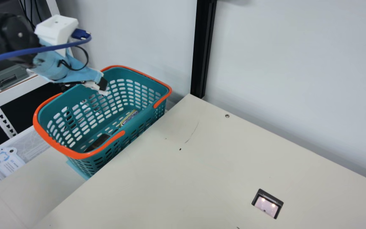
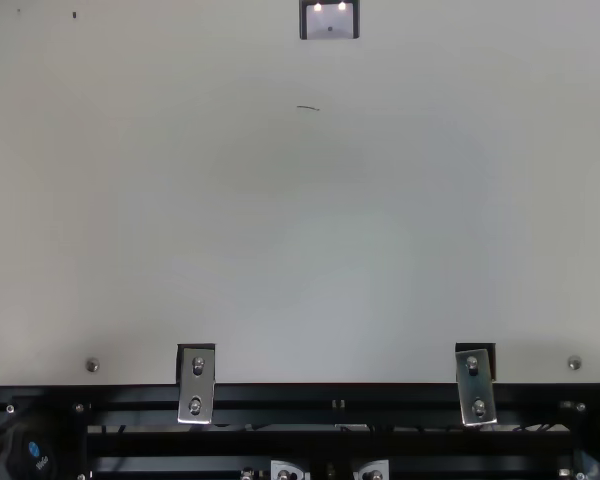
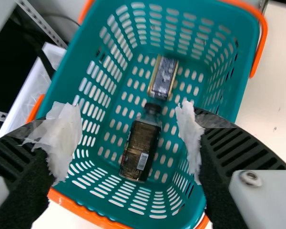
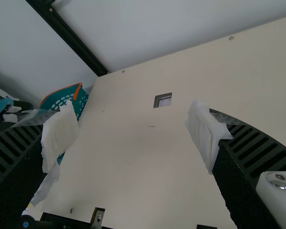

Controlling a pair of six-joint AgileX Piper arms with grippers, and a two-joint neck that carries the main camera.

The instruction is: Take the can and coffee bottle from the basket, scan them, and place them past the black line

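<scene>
In my main view the left gripper (image 1: 102,84) is blurred, and the left arm (image 1: 13,35) behind it runs off the edge. Below that gripper, the near wall of the basket (image 1: 145,113) hides part of the coffee bottle (image 1: 98,142) and part of the can (image 1: 129,117); I find the bottle's small print too tiny to read. A finger of my right gripper (image 4: 133,138) covers some basket beyond it. Ahead of that gripper, the scanner (image 2: 330,27) is cut off by the top view's upper edge.

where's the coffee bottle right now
In the left wrist view, the coffee bottle lies on the floor of the teal basket, its cap end next to the can, between the left claw's open fingers as seen from above.
</scene>
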